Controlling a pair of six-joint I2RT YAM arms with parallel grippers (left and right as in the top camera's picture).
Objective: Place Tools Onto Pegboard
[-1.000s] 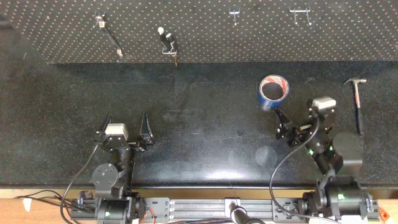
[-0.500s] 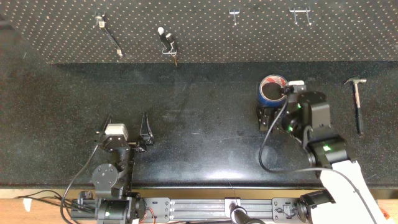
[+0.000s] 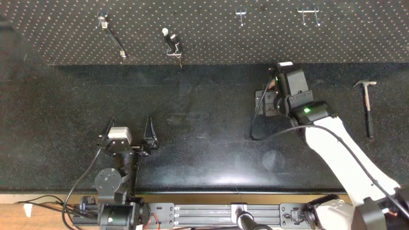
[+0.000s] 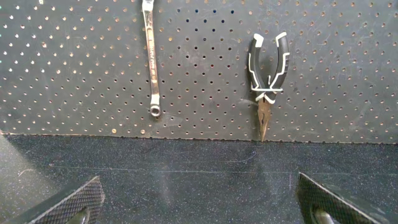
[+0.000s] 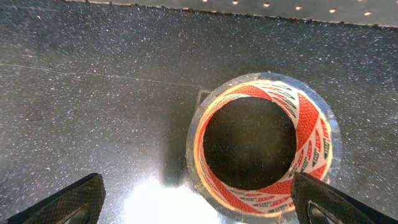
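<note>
A roll of red, white and blue tape (image 5: 312, 144) lies flat on the black tabletop close to the pegboard's foot. My right gripper (image 5: 196, 198) hovers open directly above it, the right finger over the roll's edge and the left one well clear of it; in the top view the right gripper (image 3: 267, 102) covers the tape. A hammer (image 3: 367, 108) lies on the table at the far right. On the pegboard (image 3: 211, 32) hang a wrench (image 4: 151, 59) and black-and-white pliers (image 4: 267, 62). My left gripper (image 3: 131, 132) rests open near the table's front, facing the board.
Two bare metal hooks (image 3: 241, 14) (image 3: 308, 14) stick out of the pegboard's upper right part. The black mat (image 3: 192, 121) stretches between the arms. The right arm's cable (image 3: 255, 131) loops over the table.
The right arm came down and shifted a little toward the pegboard and now sits over the tape, hiding it from above. The left arm stayed still.
</note>
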